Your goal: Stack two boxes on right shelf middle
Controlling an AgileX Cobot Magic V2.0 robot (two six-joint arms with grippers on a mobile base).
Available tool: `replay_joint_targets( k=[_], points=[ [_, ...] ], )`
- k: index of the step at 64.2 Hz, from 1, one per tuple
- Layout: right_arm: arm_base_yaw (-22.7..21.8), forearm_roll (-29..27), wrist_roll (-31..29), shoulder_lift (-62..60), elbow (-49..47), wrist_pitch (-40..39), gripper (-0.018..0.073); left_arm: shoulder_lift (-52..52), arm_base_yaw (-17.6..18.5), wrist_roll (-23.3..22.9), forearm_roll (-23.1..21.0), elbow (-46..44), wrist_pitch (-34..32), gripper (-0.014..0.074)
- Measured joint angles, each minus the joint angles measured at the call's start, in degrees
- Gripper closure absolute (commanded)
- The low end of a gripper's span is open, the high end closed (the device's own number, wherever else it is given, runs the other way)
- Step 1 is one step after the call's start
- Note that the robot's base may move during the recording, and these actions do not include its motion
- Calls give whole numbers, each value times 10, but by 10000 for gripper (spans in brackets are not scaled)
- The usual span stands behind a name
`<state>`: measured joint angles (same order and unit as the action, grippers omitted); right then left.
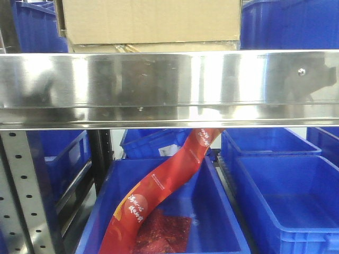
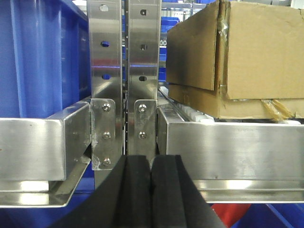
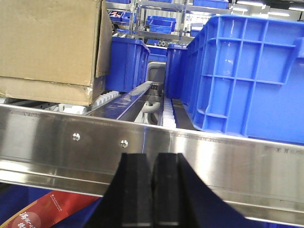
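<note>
Left gripper (image 2: 151,190) and right gripper (image 3: 153,190): pads pressed together, holding nothing, positioned before the shelf (image 1: 169,87) front lip; boxes (image 1: 151,24) stacked on it.

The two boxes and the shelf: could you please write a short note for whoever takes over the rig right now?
Left gripper: fingers shut, empty, facing the shelf front lip.
Right gripper: fingers shut, empty, at the lip too.
Large box sits on the flatter box, both on the shelf beside the blue bin.
Done: the stack appears placed.
Left: probably only backing the arms away; check alignment, since the top box overhangs the lower one.
</note>
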<state>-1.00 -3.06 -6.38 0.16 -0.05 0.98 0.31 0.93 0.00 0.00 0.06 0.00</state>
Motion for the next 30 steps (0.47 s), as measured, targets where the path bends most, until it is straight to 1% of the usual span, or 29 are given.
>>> replay_joint_targets(
  k=[30],
  points=[
    [0,0,0,0,0,0,722,0,-2,0,0,0,0,707]
  ],
)
